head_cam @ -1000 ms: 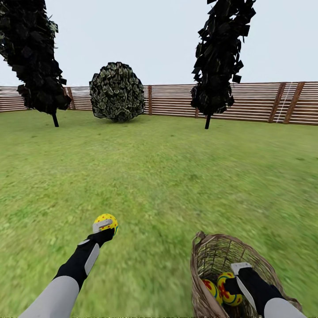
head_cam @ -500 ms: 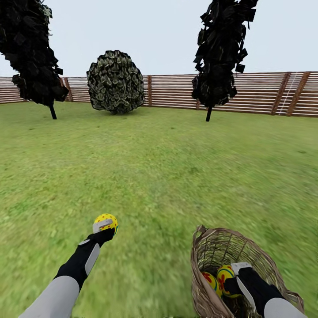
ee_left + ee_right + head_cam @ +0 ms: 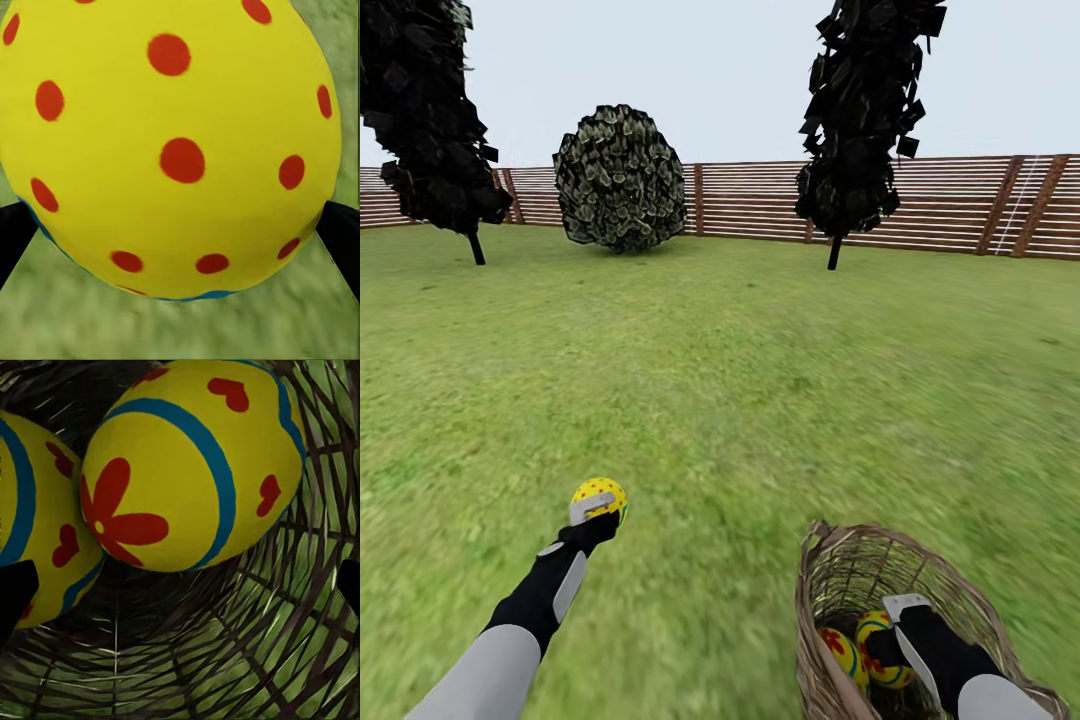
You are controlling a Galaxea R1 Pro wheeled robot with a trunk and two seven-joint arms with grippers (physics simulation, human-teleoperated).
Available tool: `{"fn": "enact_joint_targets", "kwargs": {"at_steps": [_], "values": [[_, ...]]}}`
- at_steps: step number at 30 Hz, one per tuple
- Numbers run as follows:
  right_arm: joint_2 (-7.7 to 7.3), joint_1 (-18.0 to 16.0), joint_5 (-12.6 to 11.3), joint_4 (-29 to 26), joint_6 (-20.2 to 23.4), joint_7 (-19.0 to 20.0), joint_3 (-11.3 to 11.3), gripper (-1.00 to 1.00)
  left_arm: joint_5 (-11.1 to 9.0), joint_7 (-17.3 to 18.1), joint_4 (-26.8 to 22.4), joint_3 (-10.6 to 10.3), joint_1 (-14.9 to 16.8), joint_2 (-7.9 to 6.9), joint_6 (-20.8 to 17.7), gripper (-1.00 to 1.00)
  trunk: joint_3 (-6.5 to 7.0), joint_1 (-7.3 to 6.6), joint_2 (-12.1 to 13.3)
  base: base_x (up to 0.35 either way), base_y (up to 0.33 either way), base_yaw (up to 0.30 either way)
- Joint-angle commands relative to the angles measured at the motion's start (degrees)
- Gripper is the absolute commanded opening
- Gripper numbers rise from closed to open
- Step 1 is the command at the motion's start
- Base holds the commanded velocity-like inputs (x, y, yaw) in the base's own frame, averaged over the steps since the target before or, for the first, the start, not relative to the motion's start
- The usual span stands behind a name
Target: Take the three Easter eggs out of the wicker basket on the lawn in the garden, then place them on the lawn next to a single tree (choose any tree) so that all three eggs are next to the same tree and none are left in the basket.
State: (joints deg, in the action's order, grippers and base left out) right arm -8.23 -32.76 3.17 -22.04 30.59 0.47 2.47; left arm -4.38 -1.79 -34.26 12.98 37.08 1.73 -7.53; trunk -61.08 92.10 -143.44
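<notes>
The left gripper (image 3: 597,512) is closed on one dotted egg (image 3: 600,497), held above the lawn (image 3: 740,400) at near left; the left wrist view shows that egg (image 3: 169,142) clamped between the two dark fingers (image 3: 341,236), grass behind it. At near right the basket (image 3: 830,580) hangs above the grass from the right gripper (image 3: 895,640), which reaches down inside it. Two eggs lie in its bottom, touching each other: one with a red flower and blue band (image 3: 191,465) and a second one beside it (image 3: 34,525). The right fingers (image 3: 15,592) show as dark tips at either side of the wrist view, apart, with the flowered egg ahead of them and not between them; this claw holds the basket, but no egg. The step in hand looks like carrying the basket and the held egg towards a tree: one egg is out, two are left. The next move is to keep carrying both towards a tree. The trees stand far off near the fence (image 3: 960,205): a dark one (image 3: 860,120) at far right, another dark one (image 3: 420,110) at far left, and a round bush (image 3: 620,180) between them, so carrying the eggs to one tree will need a drive across the grass.
</notes>
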Motion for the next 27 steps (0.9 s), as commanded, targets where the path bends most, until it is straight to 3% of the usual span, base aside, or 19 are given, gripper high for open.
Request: {"fn": "enact_joint_targets", "kwargs": {"at_steps": [1, 16, 27], "values": [[-0.03, 0.0, 0.3, -0.1, 0.3, 0.1, 0.3, 1.0, -0.5, -0.1, -0.2, 0.2, 0.0, 0.19, -0.3, -1.0, -0.05, 0.01, 0.0, 0.075, 0.0, 0.0], [0.14, 0.0, 0.3, -0.1, 0.3, 0.0, 0.3, 1.0, -0.5, 0.0, -0.1, 0.1, 0.0, 0.48, -0.3, -1.0, -0.05, 0.01, 0.0, 0.069, -0.062, 0.0], [0.04, 0.0, 0.1, -0.1, 0.3, 0.1, 0.3, 1.0, -0.5, -0.1, 0.5, 0.0, 0.0, 0.55, -0.3, -1.0, -2.49, 0.29, -0.2, 0.0, 0.0, 0.0]]}}
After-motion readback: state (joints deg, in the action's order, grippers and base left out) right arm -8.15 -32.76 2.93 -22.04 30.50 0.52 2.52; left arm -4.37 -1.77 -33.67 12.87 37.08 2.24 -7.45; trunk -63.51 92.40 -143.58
